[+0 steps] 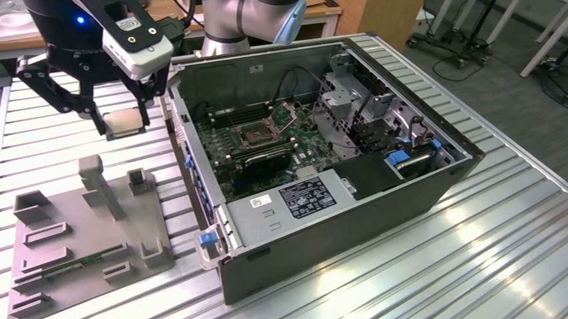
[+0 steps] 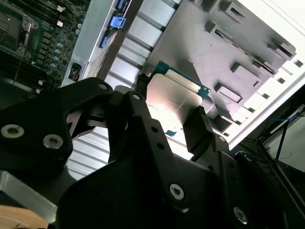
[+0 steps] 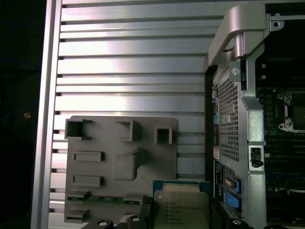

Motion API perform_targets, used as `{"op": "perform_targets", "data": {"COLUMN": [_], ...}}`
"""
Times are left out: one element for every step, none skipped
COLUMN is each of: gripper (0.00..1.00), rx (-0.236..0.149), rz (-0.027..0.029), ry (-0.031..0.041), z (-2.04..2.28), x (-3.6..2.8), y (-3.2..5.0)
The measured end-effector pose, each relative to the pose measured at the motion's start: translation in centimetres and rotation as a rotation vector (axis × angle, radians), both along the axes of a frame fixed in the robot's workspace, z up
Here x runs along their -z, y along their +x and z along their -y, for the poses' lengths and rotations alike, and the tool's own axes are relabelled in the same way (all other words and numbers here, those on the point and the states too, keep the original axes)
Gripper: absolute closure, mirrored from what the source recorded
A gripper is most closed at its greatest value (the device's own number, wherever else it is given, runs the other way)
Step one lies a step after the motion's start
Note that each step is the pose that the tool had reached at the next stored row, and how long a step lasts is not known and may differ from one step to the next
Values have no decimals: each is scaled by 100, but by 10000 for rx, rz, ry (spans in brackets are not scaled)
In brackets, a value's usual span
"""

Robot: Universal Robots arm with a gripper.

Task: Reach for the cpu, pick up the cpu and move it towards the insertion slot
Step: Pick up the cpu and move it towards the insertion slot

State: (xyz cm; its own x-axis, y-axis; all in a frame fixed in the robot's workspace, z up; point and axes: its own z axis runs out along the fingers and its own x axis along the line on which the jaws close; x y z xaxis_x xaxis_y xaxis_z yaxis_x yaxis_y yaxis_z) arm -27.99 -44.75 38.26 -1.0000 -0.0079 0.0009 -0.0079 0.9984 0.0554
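Observation:
My gripper (image 1: 122, 123) is shut on the cpu (image 1: 125, 121), a small pale square chip, and holds it in the air over the slatted table. This is to the exterior view's left of the open computer case. Both wrist views show the cpu (image 2: 174, 101) (image 3: 183, 206) between the black fingers (image 2: 200, 129), with its metal face showing and a green edge around it. The insertion slot (image 1: 253, 135) is a square socket with a metal frame on the green motherboard inside the case, well apart from the chip. In the first wrist view the slot (image 3: 291, 112) lies beyond the case wall.
The grey plastic tray (image 1: 84, 219) lies on the table below the gripper, with raised blocks and a green memory stick (image 1: 66, 266) in it. The case's metal side wall (image 1: 182, 126) stands between the gripper and the motherboard. Cables and a drive cage (image 1: 355, 106) fill the case's far side.

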Motion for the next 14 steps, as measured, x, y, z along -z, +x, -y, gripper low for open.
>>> {"op": "perform_targets", "data": {"gripper": [45,45,45,45,45,45,45,45,45,45,45,45,45,45], "rx": [0,0,0,0,0,0,0,0,0,0,0,0,0,0], "rz": [0,0,0,-1,0,-1,0,0,0,-1,0,0,-1,0], "ry": [0,0,0,-1,0,-1,0,0,0,0,0,0,0,0], "z": [0,0,0,0,0,0,0,0,-1,-1,-1,-1,-1,-1], "x": [0,0,0,0,0,0,0,0,0,0,0,0,0,0], "y": [3,6,9,11,14,17,20,23,25,28,31,34,37,40]}}
